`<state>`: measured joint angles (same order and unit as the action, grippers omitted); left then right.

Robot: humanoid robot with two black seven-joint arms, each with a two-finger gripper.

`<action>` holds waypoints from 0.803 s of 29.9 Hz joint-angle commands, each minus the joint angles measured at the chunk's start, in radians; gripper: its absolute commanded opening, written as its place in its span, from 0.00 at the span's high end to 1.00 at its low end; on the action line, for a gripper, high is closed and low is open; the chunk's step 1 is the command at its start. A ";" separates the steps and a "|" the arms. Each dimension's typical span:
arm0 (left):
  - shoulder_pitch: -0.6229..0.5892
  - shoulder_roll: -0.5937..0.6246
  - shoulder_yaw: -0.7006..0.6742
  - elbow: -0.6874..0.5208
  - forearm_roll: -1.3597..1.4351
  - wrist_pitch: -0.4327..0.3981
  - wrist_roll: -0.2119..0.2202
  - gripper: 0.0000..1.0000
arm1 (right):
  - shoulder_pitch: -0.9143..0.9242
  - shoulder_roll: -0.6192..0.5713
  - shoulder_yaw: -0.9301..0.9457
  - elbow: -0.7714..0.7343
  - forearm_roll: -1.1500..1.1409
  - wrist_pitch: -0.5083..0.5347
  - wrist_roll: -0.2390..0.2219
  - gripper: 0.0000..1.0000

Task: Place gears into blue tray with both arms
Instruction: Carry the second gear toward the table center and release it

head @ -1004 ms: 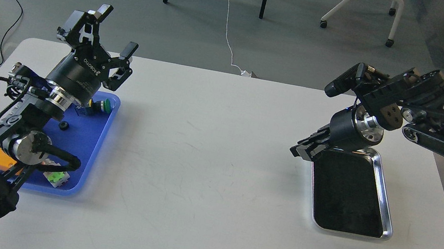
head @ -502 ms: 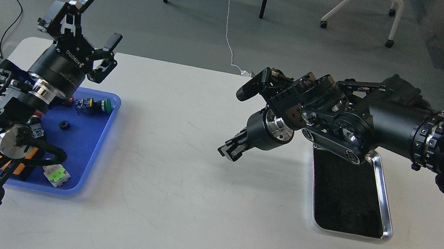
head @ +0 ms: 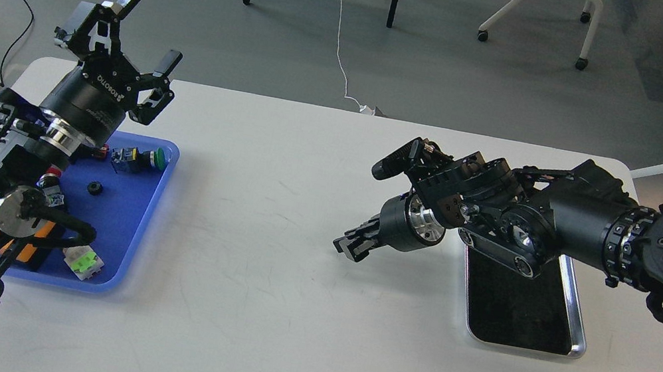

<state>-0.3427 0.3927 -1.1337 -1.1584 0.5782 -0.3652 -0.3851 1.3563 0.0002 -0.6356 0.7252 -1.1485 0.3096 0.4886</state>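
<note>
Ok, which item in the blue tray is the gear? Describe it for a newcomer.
Find the blue tray at the table's left. The gear lies on its bare middle floor, below the green-capped switch. It is the only tiny black ring; its neighbours are coloured blocks.

White "ROBOTIQ" lettering is showing on the black body of the left tool, reading tilted along the housing; nothing else is reading legibly anywhere.

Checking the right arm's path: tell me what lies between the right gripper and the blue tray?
The head view shows only bare white table between the right gripper and the blue tray.
</note>
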 commanded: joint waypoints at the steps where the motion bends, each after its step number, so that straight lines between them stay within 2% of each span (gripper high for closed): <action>1: 0.004 0.000 0.000 -0.001 0.000 0.000 0.000 0.02 | 0.000 0.000 -0.003 0.039 0.006 0.002 0.000 0.80; 7: 0.007 0.002 0.000 -0.001 0.000 0.000 0.000 0.02 | 0.000 0.000 -0.004 0.063 0.010 0.005 0.000 0.75; 16: 0.010 0.003 -0.001 -0.001 0.000 0.000 0.000 0.02 | 0.000 0.000 -0.004 0.063 0.010 0.002 0.000 0.57; 19: 0.010 0.003 -0.001 -0.001 0.000 0.000 0.000 0.02 | 0.001 0.000 -0.004 0.063 0.010 0.002 0.000 0.45; 24: 0.010 0.009 -0.001 -0.001 0.000 0.000 -0.008 0.02 | 0.038 0.000 0.008 0.066 0.088 0.005 0.000 0.15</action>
<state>-0.3328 0.3973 -1.1352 -1.1597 0.5782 -0.3653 -0.3852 1.3677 -0.0002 -0.6368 0.7888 -1.1202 0.3117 0.4887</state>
